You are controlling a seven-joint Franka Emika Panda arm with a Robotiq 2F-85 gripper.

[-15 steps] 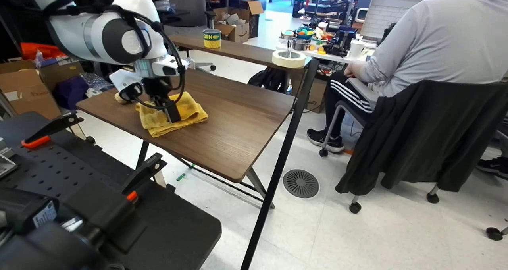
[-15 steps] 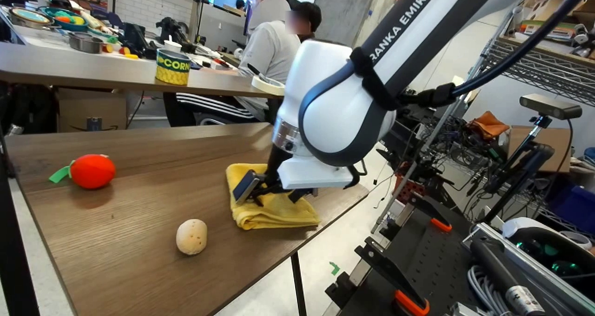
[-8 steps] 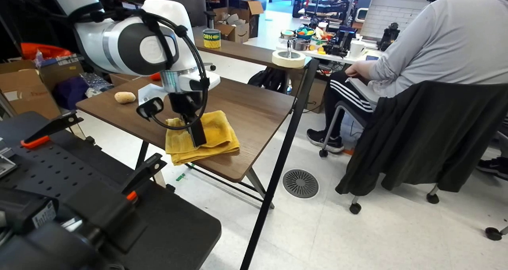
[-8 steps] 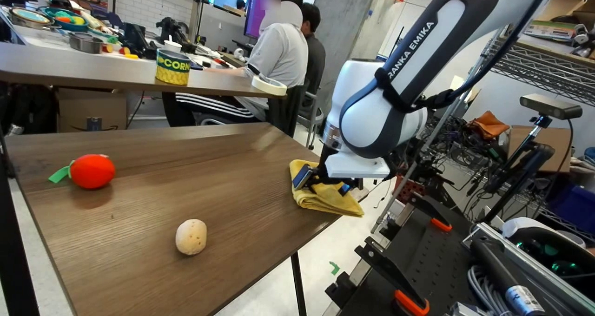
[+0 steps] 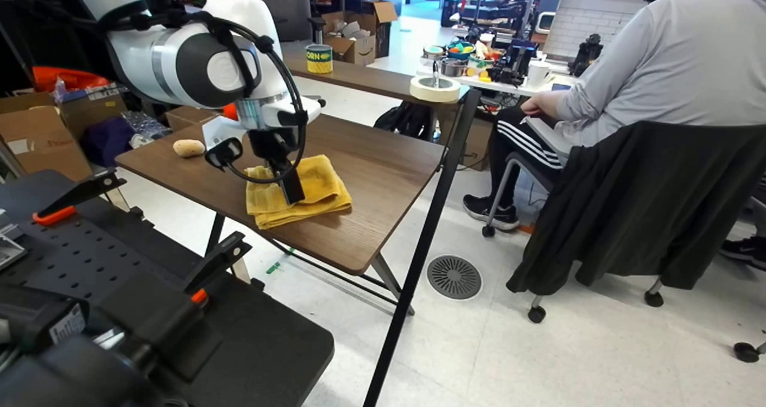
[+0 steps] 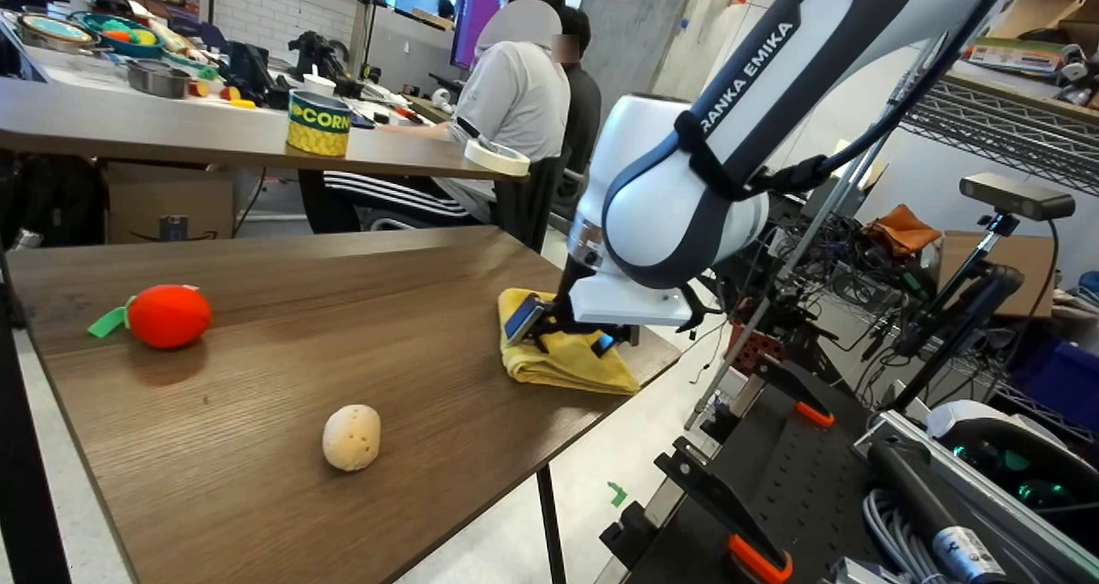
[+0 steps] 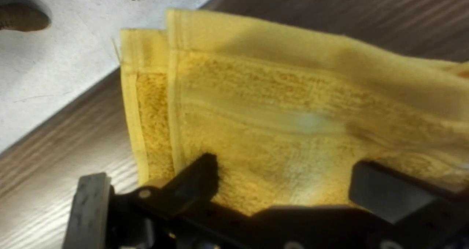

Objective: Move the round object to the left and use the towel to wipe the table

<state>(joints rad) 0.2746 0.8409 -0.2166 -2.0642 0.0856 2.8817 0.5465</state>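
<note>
The towel [image 7: 278, 110] and gripper [image 7: 284, 164] shift inward from the edge of the table [image 6: 258, 498]; the fingers [image 7: 384, 192] stand wide apart, pinching nothing; press evenly, slide slowly.

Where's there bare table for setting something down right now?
Widest patch: bare table between the red ball, the potato and the towel. A smaller one runs from the towel to the table end nearest the floor vent. Crowded: the towel, with the open gripper on it.
</note>
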